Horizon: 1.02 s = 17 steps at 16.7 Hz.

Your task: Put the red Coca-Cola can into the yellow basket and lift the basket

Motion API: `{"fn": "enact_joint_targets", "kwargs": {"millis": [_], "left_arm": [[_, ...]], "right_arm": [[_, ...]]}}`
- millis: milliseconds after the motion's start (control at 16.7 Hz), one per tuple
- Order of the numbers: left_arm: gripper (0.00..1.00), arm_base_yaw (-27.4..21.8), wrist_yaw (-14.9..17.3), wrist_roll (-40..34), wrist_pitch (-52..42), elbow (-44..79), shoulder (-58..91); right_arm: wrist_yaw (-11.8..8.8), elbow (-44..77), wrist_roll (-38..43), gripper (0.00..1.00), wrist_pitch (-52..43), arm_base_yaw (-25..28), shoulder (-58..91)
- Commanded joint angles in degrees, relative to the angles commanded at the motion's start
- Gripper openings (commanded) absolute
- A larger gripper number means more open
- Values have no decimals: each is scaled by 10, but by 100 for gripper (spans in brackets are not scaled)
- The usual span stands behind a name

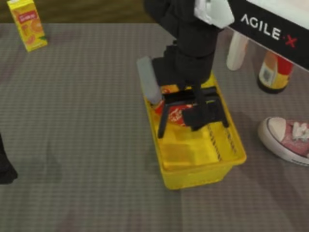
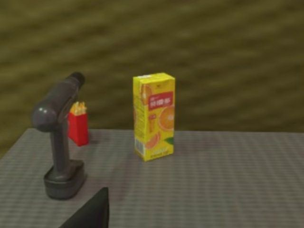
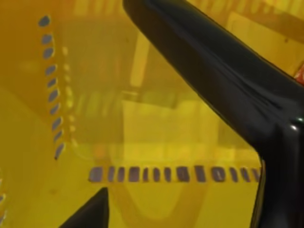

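Grey woven tabletop, red Coca-Cola can [image 1: 175,114] in yellow basket [image 1: 203,175], right gripper [image 1: 193,104] fingers perhaps on handle.

In the top view, the right arm [image 1: 193,43] hides the far end of the yellow basket [image 1: 203,176] and most of the red Coca-Cola can [image 1: 175,114] inside it from you. Beside the basket, the pink sneaker [image 1: 286,139] is cut by the frame edge. You can see one of the right gripper's fingertips.

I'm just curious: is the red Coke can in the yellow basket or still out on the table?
In. The red Coca-Cola can lies inside the yellow basket, partly hidden under the black handle.
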Motion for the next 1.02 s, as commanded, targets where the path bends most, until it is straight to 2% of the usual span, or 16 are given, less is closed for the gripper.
{"fn": "enact_joint_targets", "kwargs": {"millis": [300,1020], "left_arm": [[100,0,0,0,0,0,0],[100,0,0,0,0,0,0]], "right_arm": [[0,-15,0,100,13,0,-2],[0,-15,0,10,13,0,-2]]}}
